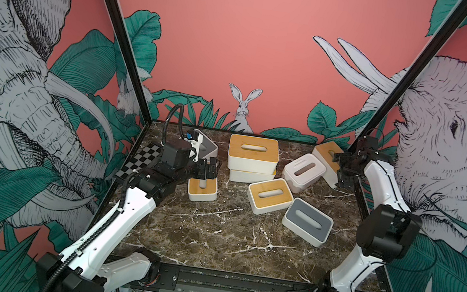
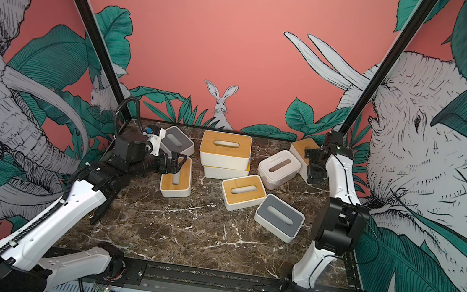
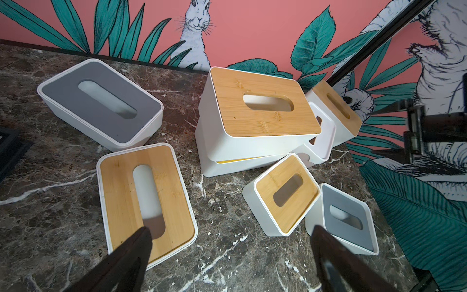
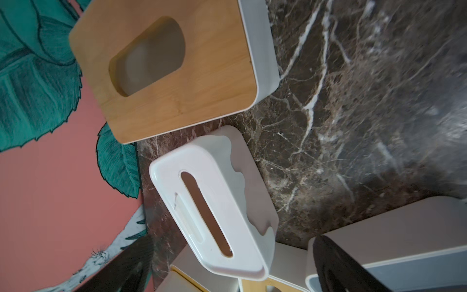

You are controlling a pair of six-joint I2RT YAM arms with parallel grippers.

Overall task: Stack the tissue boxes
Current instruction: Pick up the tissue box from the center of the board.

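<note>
Several tissue boxes lie on the marble table point(image 1: 213, 237). One bamboo-lid box point(image 1: 253, 152) rests askew on another point(image 1: 251, 176) at the back centre. A loose bamboo-lid box point(image 1: 202, 192) lies at the left, and my left gripper point(image 1: 211, 170) hovers open over its far end; in the left wrist view this gripper point(image 3: 231, 228) has marble and a corner of that box between its fingers. My right gripper point(image 1: 342, 171) stands open at the back right, beside the white drip-pattern box point(image 1: 303, 172) and a tilted bamboo-lid box point(image 1: 328, 155). In the right wrist view the drip-pattern box point(image 4: 214, 202) reaches between the right gripper's point(image 4: 232, 242) fingers.
A grey-lid box point(image 1: 207, 146) sits at the back left, another grey-lid box point(image 1: 307, 220) at the front right, and a bamboo-lid box point(image 1: 270, 195) lies in the middle. A checkerboard panel point(image 1: 140, 161) leans at the left edge. Black frame posts flank the table.
</note>
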